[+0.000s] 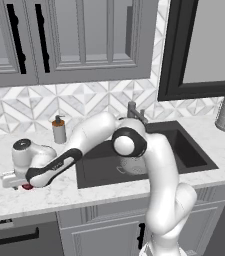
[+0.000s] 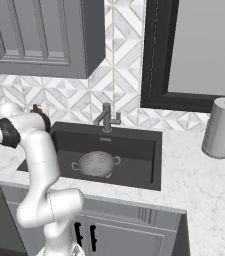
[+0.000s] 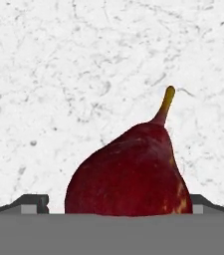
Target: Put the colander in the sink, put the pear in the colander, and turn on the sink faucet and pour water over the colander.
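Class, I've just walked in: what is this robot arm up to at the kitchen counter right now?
The white arm has reached left over the white marble counter, its open claw straddling a dark red pear lying there; the fingertips sit either side and have not closed. The silvery perforated metal colander already stands in the dark grey rectangular sink. The brushed-metal faucet shows no water running.

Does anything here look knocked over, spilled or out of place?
Nothing stands out. The colander sits upright in the sink, which looks dry. The pear lies on the marble counter between the open pincer's tips, not yet picked up. The soap bottle stands upright.
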Motion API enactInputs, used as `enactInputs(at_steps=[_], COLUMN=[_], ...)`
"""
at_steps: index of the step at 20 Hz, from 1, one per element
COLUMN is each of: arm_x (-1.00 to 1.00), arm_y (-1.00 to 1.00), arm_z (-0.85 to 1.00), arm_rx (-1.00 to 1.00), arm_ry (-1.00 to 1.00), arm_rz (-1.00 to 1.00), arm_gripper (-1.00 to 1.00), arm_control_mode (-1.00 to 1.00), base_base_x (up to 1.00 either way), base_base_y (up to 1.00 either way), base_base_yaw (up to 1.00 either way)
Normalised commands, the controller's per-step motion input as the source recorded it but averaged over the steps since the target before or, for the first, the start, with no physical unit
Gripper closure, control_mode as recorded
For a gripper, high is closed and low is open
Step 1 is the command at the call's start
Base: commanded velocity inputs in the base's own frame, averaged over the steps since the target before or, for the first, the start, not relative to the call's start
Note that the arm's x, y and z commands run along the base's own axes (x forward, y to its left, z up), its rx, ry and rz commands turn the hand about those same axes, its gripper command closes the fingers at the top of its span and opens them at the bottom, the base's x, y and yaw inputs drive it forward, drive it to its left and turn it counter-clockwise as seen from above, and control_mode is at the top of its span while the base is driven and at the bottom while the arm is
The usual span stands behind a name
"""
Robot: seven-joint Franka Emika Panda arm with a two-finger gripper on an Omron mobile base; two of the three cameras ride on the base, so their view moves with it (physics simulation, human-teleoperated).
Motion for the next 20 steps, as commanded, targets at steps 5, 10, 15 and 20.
enactInputs(at_steps=[5,10,15,20], arm_x=[0.31,-0.03,-0.21,-0.34], arm_y=[0.24,0.01,-0.22,-0.67], arm_z=[-0.17,-0.21,-0.04,0.14], arm_rx=[0.01,0.00,0.00,0.00], arm_ry=[0.07,0.04,0.01,0.00], arm_rz=[0.12,0.15,0.11,0.01], arm_gripper=[1.00,1.00,1.00,1.00], arm_control_mode=[-1.00,-1.00,-1.00,-1.00], base_base_x=[0.00,0.00,0.00,0.00], base_base_y=[0.00,0.00,0.00,0.00], base_base_yaw=[0.00,0.00,0.00,0.00])
